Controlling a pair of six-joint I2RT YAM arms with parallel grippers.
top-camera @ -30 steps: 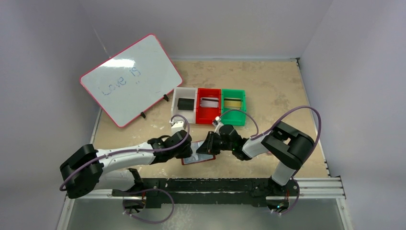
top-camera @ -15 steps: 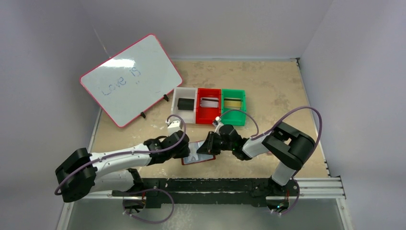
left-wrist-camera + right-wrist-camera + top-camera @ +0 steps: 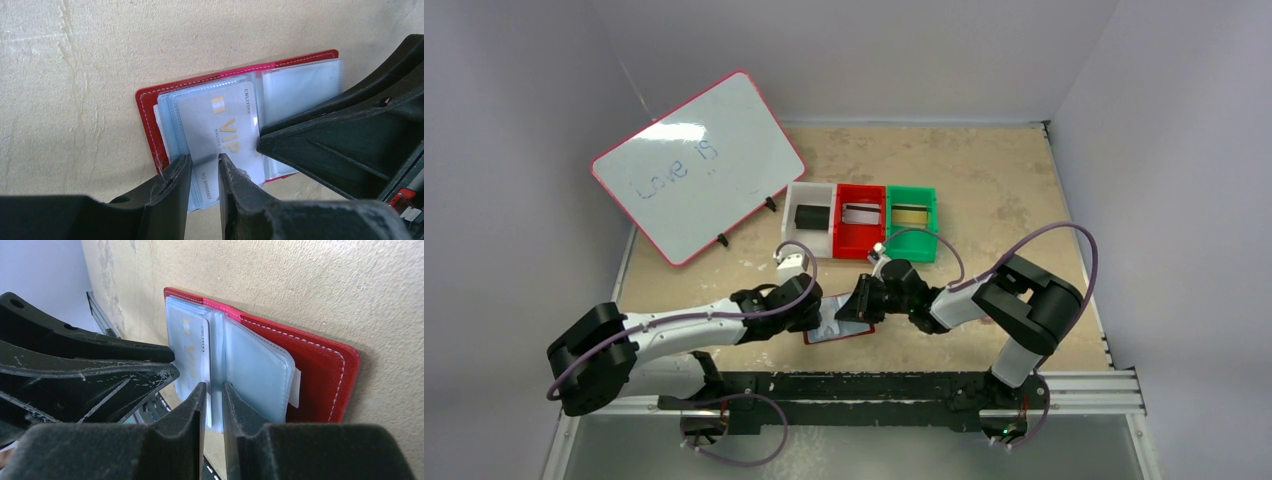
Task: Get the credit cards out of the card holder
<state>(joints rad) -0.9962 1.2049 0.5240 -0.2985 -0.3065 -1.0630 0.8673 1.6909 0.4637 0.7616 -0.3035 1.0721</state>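
Card (image 3: 220, 125) lies between left fingertips (image 3: 175, 182), perhaps touching

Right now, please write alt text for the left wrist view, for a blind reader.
An open red card holder lies on a beige table, a silver-grey VIP card showing in its pale blue sleeves. The left claw straddles the card's lower edge, fingers narrowly apart. The right claw reaches in from the picture's right, its tip beside the card.

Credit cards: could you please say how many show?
4: black card in white bin, silver card in red bin, gold card in green bin, VIP card in holder; more possibly hidden.
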